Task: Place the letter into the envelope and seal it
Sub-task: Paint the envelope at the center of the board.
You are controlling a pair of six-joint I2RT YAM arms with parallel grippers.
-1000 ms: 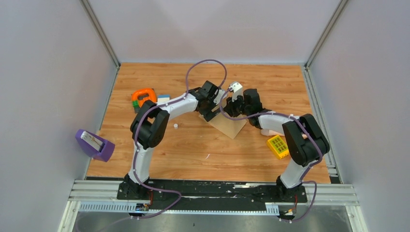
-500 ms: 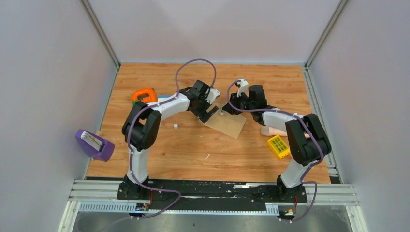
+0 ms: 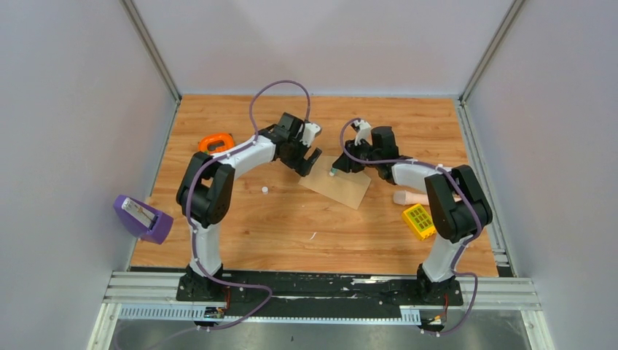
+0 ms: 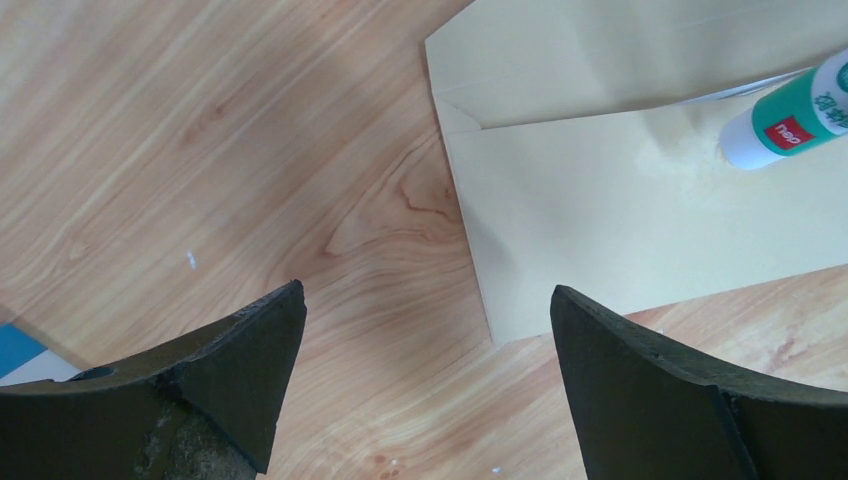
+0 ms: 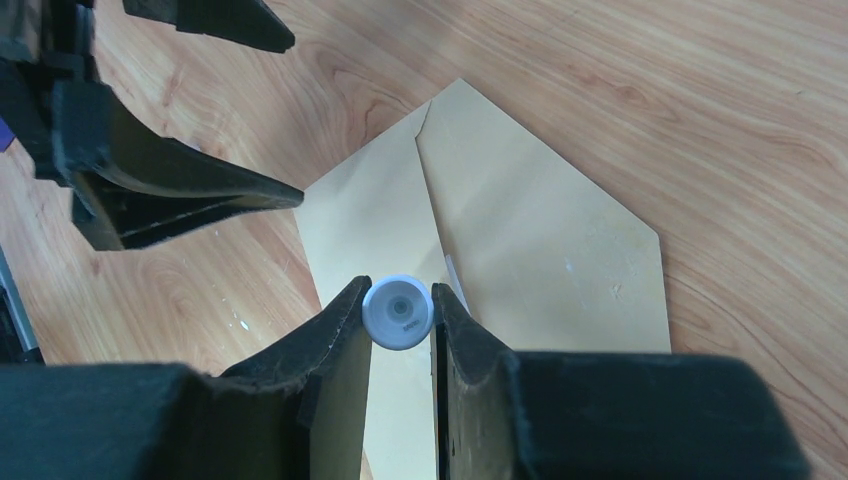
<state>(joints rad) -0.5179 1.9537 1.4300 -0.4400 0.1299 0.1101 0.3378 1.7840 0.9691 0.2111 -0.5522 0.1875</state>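
The right tool (image 5: 400, 290) gripped the glue stick (image 4: 790, 120) at the envelope (image 5: 520, 250); the left tool (image 4: 425, 300) stood open (holding nothing). Risk: the unpinned envelope could have slid.

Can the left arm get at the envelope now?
Probably yes: the left gripper hangs open beside the envelope, nothing between them. The glue stick in the right gripper sits only over its far side.

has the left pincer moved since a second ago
Yes. The left pincer has pulled back to the left, off the envelope it was over and nearer the orange thing. It is open.
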